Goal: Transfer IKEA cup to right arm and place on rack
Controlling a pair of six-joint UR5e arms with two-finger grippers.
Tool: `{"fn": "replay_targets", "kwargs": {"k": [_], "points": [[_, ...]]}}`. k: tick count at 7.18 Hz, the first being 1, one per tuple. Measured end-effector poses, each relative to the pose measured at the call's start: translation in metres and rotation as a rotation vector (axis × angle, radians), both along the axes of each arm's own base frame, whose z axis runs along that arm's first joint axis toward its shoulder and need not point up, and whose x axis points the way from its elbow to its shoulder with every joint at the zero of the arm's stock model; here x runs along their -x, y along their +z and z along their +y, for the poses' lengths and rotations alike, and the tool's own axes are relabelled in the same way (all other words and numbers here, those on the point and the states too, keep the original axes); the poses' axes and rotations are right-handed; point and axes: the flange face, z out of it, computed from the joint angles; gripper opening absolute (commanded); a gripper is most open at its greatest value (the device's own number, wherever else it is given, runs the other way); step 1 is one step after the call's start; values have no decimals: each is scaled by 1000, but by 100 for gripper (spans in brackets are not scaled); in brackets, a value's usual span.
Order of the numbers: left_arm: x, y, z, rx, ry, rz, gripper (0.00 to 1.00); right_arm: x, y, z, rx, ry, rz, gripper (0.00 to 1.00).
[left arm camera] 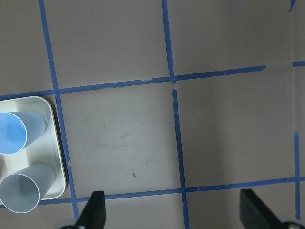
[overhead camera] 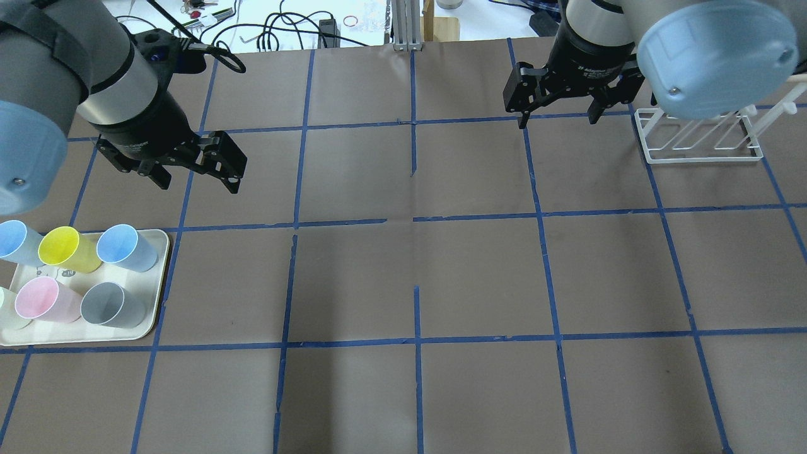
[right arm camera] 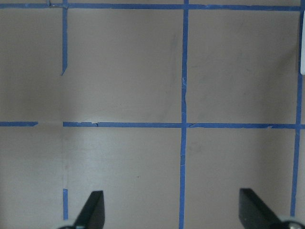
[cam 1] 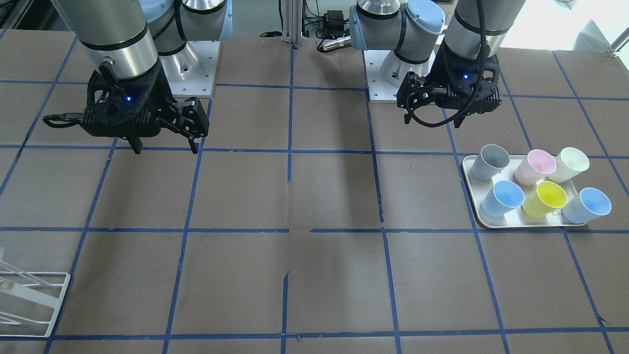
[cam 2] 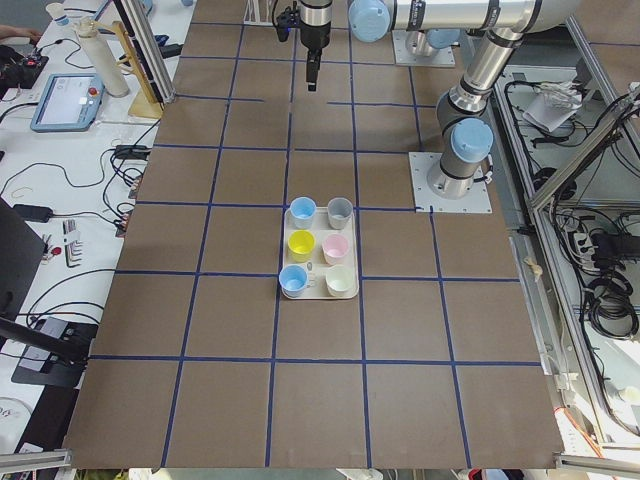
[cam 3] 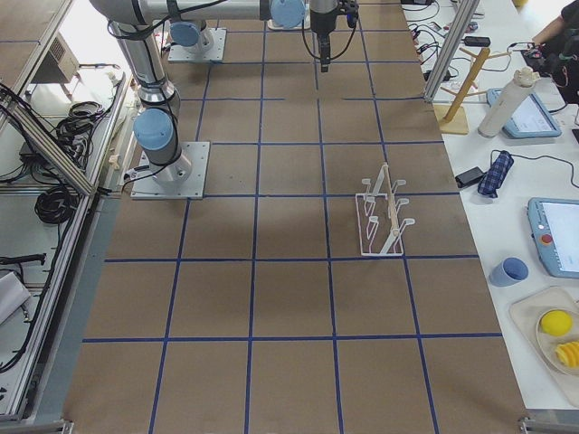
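Overhead exterior: blue cup (overhead camera: 126,247) upright on tray (overhead camera: 161,284) at left of table (overhead camera: 479,277), near left gripper (overhead camera: 198,183); right gripper (overhead camera: 558,121) beside rack (overhead camera: 700,160); both sets of fingers spread wide, holding nothing.

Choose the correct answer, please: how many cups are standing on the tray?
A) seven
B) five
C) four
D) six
D: the tray holds six cups: a blue cup, a second blue cup, a grey cup, a pink cup, a yellow cup and a cream cup.
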Motion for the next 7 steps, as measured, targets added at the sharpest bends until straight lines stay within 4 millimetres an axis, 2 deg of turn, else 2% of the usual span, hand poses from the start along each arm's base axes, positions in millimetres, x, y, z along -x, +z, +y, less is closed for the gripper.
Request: {"fn": "replay_targets", "kwargs": {"k": [4, 7], "points": [[0, 12, 13, 3, -3, -6, 100, 3, 1, -1, 3, -4, 0, 100], [-6, 8, 18, -26, 10, -5, 100, 1, 0, -1, 0, -2, 1, 100]]}}
